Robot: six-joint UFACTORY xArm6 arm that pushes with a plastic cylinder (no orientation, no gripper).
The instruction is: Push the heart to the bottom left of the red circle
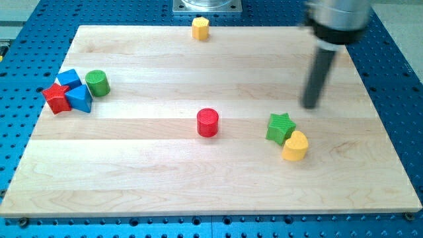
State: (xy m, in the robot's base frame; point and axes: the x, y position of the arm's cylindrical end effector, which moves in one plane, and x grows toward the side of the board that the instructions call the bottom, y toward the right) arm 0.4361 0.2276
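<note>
Yellow heart sat at the view's lower right, below and slightly left of my tip, apart from it, with the green star touching the heart's upper left. Heart was plain yellow, lobes toward the view's top. It lay right of the red circle, well apart. Rod came down from the view's top right, near upright, slightly blurred. No gripper on this arm, just the rod, touching no block.
</note>
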